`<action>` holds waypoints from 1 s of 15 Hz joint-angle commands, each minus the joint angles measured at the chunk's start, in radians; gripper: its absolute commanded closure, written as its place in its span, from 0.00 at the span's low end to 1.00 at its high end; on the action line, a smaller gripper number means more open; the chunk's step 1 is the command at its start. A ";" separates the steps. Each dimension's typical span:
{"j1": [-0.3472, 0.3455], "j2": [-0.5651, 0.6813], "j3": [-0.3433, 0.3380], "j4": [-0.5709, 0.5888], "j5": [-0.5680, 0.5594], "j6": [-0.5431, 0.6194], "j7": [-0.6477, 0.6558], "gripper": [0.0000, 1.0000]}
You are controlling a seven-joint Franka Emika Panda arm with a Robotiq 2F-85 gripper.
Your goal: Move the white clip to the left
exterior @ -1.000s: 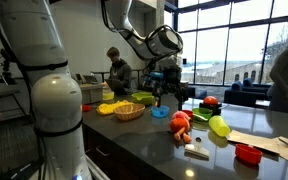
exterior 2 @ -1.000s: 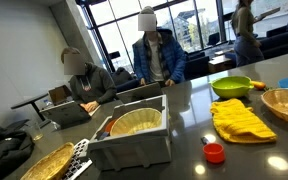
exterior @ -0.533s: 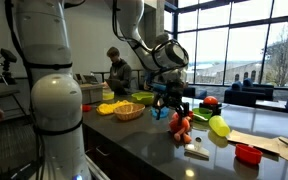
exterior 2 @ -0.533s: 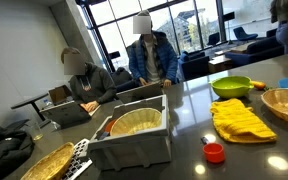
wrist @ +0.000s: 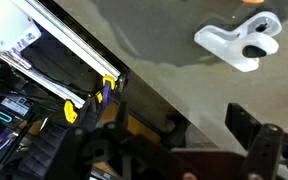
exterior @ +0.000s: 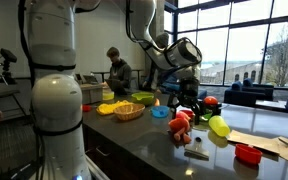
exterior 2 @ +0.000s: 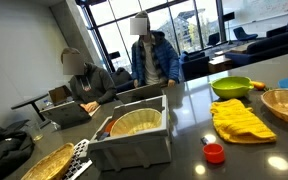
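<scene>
The white clip (exterior: 196,152) lies flat on the dark counter near its front edge, just in front of the orange toy (exterior: 181,126). In the wrist view the white clip (wrist: 239,42) shows at the top right, on bare counter and well clear of the fingers. My gripper (exterior: 184,102) hangs in the air above and behind the orange toy, some way above the clip. My gripper (wrist: 184,140) is open, its dark fingers (wrist: 252,125) spread wide with nothing between them.
Near the clip are a yellow-green cup (exterior: 219,126), a red bowl (exterior: 247,153), a paper sheet (exterior: 269,141) and a wicker basket (exterior: 129,111). In an exterior view stand a grey bin (exterior 2: 134,140), a yellow cloth (exterior 2: 241,120) and a green bowl (exterior 2: 231,86). People stand behind.
The arm has swung rightward in an exterior view and slightly lower, from above the blue bowl to above the orange toy. The jaws stayed open. The clip has not moved.
</scene>
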 commanded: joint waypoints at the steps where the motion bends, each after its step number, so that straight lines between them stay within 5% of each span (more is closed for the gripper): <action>1: 0.009 0.053 -0.010 0.071 -0.010 -0.025 0.021 0.00; 15: 0.044 0.307 -0.026 0.214 0.011 -0.036 -0.009 0.00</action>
